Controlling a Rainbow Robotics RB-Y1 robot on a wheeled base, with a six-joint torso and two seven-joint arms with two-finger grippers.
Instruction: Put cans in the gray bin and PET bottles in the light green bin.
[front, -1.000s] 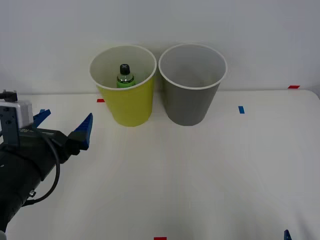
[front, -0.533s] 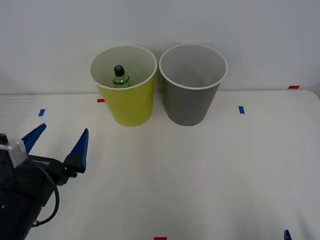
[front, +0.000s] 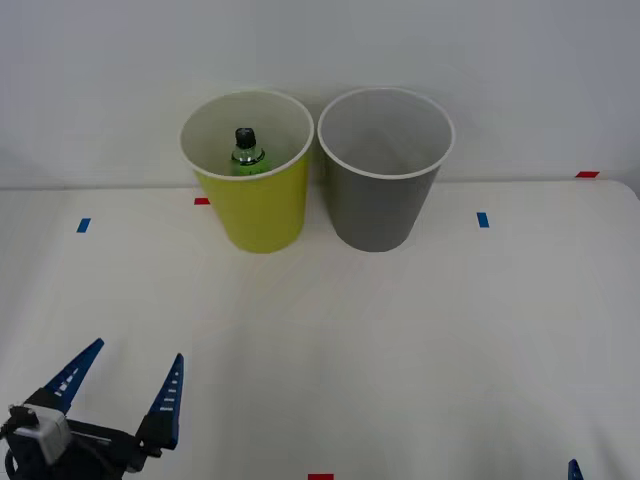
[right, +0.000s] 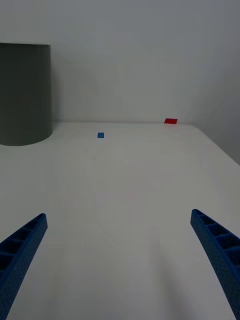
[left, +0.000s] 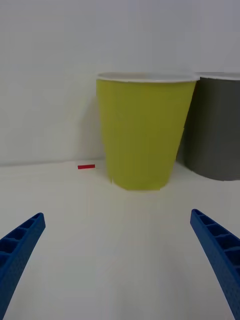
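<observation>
PET bottle (front: 248, 152) inside light green bin (front: 255, 205), seen from front; both grippers' fingers apart, empty.

PET bottle (front: 247, 150) upright in light green bin (front: 262, 205), beside gray bin (front: 381, 195).

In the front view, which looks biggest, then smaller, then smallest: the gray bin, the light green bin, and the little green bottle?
1. gray bin and light green bin: they look alike, so no ranking.
2. green bottle, inside the light green bin: smallest.
</observation>
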